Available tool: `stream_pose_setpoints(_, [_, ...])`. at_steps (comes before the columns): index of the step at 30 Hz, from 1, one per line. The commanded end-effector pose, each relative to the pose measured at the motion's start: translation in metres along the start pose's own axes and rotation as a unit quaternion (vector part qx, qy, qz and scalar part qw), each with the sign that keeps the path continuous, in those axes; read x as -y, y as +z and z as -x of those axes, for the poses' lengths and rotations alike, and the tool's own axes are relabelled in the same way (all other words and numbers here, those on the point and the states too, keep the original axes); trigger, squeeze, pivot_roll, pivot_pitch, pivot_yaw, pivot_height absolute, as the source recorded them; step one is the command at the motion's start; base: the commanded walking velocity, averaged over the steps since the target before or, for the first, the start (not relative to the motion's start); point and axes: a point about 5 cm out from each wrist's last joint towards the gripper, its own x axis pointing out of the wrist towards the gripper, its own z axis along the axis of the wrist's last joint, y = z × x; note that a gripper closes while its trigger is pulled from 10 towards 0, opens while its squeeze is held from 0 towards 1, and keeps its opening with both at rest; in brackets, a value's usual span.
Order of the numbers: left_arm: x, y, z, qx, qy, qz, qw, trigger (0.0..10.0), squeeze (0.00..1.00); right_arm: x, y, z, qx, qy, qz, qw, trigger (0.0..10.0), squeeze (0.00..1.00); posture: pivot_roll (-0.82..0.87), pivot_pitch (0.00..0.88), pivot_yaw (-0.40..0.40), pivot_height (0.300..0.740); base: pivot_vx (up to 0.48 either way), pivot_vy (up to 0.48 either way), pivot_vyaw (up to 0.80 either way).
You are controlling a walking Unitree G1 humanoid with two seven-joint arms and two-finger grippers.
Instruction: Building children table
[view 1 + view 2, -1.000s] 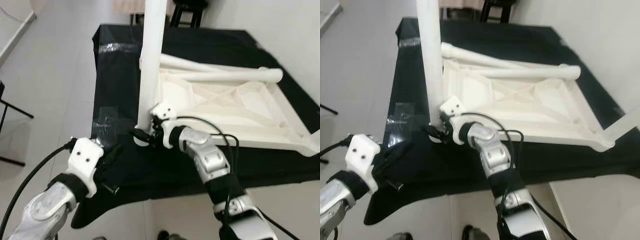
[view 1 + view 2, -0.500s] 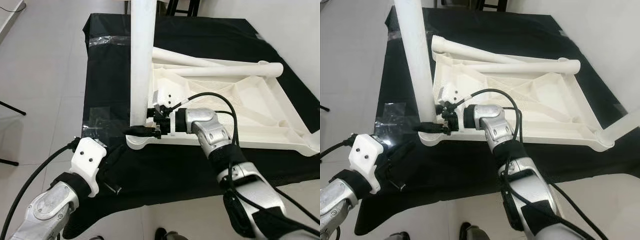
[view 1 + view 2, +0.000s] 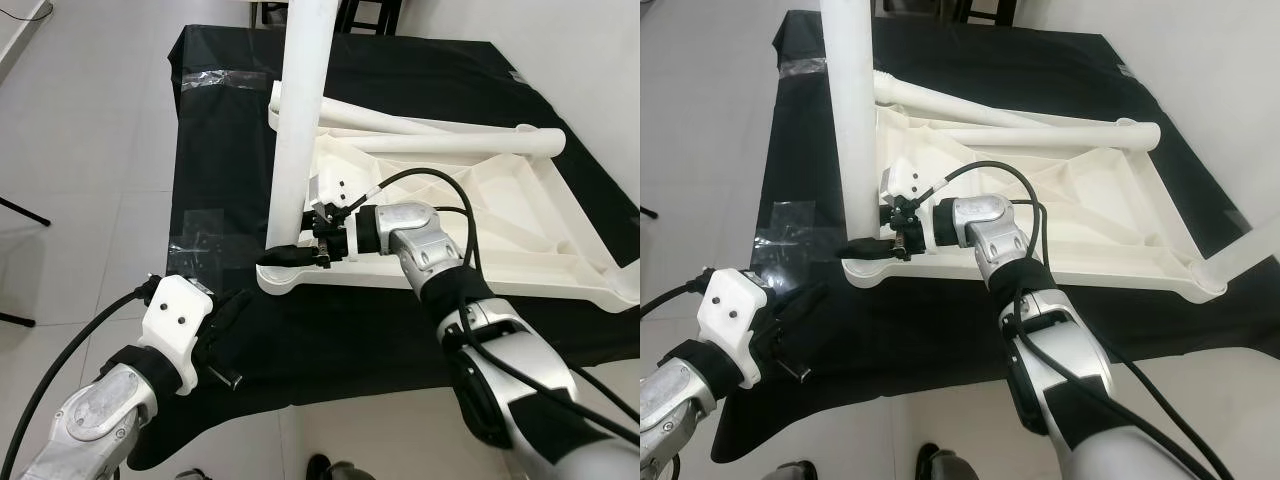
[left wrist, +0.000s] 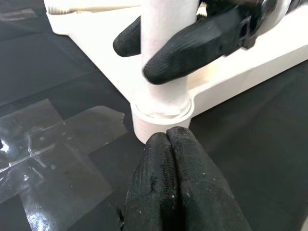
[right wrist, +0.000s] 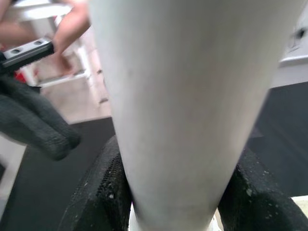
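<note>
White table leg [image 3: 300, 120] is now leaning further right in the corner socket [image 4: 161, 118] of the upturned tabletop [image 3: 500, 215] than half a second ago; I judge it is seating. I am clamping its base with my right gripper [image 3: 290, 255], forearm reaching across. My left gripper [image 4: 171, 187], fingers pressed together, is hovering just beside the socket.

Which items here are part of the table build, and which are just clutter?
In the job:
- tabletop, upside down on the cloth
- upright leg, standing in the corner socket
- right end effector, shut on the upright leg
- two loose legs lying on the tabletop

Lying about:
- black cloth
- clear tape on the cloth
- left end effector, shut, idle
</note>
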Motion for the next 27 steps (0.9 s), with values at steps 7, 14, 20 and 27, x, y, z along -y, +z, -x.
stream_pose_setpoints(7, [-0.007,-0.007,0.005,-0.021,-0.002,-0.005,1.0,10.0,0.0,-0.06,-0.064,0.032,-0.092,-0.386,-0.095,0.913,0.0,0.0,0.11,0.222,-0.108,0.74,0.0,0.0,0.0])
stream_pose_setpoints(14, [-0.005,-0.005,-0.001,-0.012,-0.007,-0.002,1.0,10.0,0.0,-0.054,-0.068,0.019,-0.084,-0.336,-0.124,0.93,0.0,0.0,0.14,0.208,-0.124,0.74,0.0,0.0,0.0])
stream_pose_setpoints(20, [-0.014,-0.003,0.001,-0.009,0.01,-0.012,1.0,10.0,0.0,-0.052,-0.053,0.009,-0.064,-0.3,-0.115,0.945,10.0,0.15,0.14,0.202,-0.123,0.74,0.0,0.0,0.0])
stream_pose_setpoints(27, [-0.013,-0.007,-0.002,-0.019,0.018,-0.019,0.999,10.0,0.0,-0.06,-0.02,0.024,0.036,-0.233,-0.114,0.965,10.0,1.0,0.12,0.204,-0.12,0.74,0.0,0.0,0.0])
